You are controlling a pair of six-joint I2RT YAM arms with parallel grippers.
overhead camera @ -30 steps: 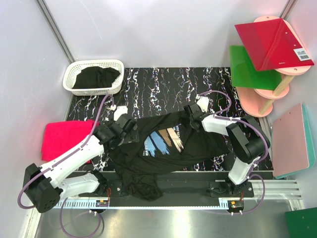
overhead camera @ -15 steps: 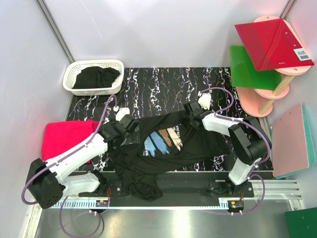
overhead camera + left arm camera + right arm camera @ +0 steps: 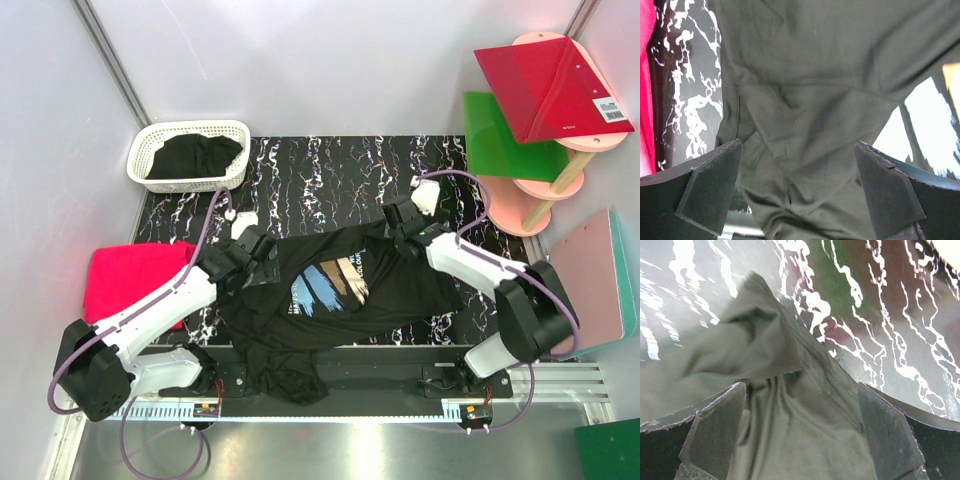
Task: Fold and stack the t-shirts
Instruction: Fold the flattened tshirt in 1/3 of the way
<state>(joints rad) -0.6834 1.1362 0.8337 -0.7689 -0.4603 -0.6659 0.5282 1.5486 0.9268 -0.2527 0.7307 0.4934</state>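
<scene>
A black t-shirt [image 3: 385, 290] with a blue, tan and white brushstroke print [image 3: 332, 283] lies crumpled across the middle of the marbled table [image 3: 330, 165]; its lower part hangs over the near edge. My left gripper [image 3: 262, 264] hovers over the shirt's left side, jaws wide apart, wrinkled cloth [image 3: 805, 90] lying loose beneath my left gripper [image 3: 797, 145]. At the shirt's far right corner my right gripper [image 3: 396, 232] stands open above a rumpled sleeve [image 3: 765, 340], and nothing is pinched in my right gripper [image 3: 801, 387]. A folded hot-pink t-shirt [image 3: 135, 280] rests at the left.
A white lattice basket [image 3: 190, 127] at the back left holds another black t-shirt [image 3: 195, 155]. Red [image 3: 550, 85], green [image 3: 505, 140] and pink [image 3: 595, 285] boards sit off the table's right side. Bare marbled surface stretches behind the shirt.
My right gripper has opened and let go of the shirt's corner, drawing back a little to the right as its elbow swung outward. My left gripper shifted slightly toward the far side.
</scene>
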